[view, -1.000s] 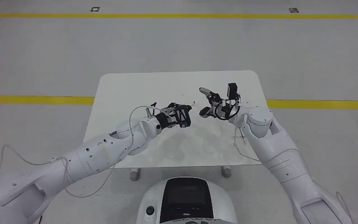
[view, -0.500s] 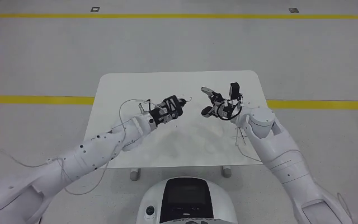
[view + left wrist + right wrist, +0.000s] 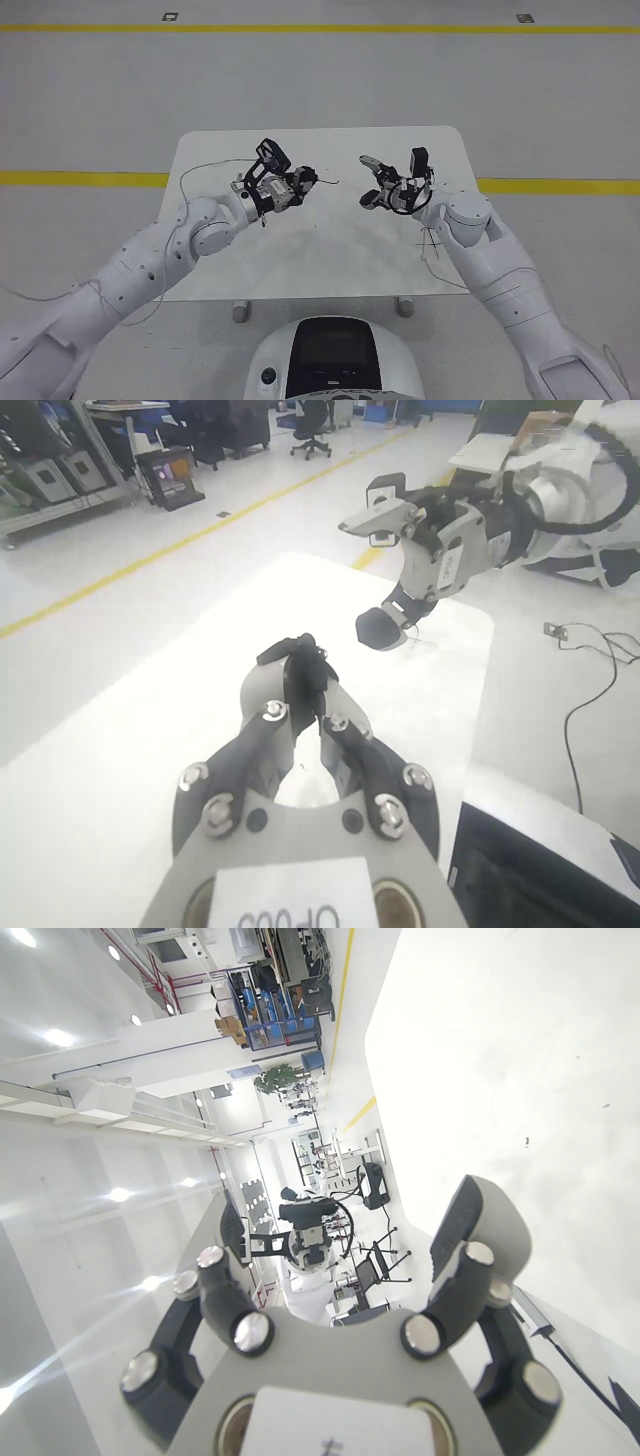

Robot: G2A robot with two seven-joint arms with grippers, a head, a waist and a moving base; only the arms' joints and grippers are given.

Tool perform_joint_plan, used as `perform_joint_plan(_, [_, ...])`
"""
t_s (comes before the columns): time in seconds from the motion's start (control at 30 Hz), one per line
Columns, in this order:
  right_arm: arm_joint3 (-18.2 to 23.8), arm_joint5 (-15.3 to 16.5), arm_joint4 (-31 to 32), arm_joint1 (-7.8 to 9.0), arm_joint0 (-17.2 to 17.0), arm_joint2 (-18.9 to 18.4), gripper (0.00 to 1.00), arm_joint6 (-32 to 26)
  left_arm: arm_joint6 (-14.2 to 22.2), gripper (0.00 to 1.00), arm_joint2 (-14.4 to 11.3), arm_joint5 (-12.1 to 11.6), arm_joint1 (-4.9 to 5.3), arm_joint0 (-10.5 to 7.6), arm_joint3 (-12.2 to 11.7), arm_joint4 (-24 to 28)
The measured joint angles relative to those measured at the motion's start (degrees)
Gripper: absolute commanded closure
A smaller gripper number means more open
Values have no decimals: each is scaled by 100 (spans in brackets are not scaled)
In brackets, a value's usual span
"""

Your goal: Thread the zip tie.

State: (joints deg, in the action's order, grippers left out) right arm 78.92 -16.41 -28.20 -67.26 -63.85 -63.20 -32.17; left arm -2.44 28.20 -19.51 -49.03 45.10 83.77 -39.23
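Note:
My left gripper [image 3: 303,182] hangs above the middle of the white table [image 3: 330,255], shut on a thin dark zip tie [image 3: 326,181] whose free end points toward the other arm. In the left wrist view its black pads [image 3: 306,660] are pressed together, and the tie itself is hard to make out there. My right gripper [image 3: 371,181] faces it a short gap away, open, with nothing between its fingers [image 3: 345,1223]. The left wrist view shows that open right gripper [image 3: 377,575] farther off, above the table's far corner.
A thin dark cable [image 3: 430,245] from the right arm lies near the table's right edge. The table's rounded corner [image 3: 487,620] drops to the floor, where a cable [image 3: 595,695] trails. A dark box edge [image 3: 525,875] sits close to the left wrist.
My left gripper has drawn back to the left and toward the far side while its wrist turned, still shut on the tie. The gap to the right gripper has widened; the right arm has barely shifted.

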Motion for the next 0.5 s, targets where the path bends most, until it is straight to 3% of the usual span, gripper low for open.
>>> perform_joint_plan(0.2, [0,0,0,0,0,0,0,0,23,100,23,81,-8,40,-44,-7])
perform_joint_plan(0.27, [9,21,18,1,-12,0,0,7,113,100,138,72,-46,145,-136,344])
perform_joint_plan(0.4, [10,510,380,69,-107,-138,0,-311,759,100,318,-1,-94,166,-178,2179])
perform_joint_plan(0.5, [-148,820,861,159,-121,-294,0,-716,1507,100,398,3,-102,128,-176,3386])
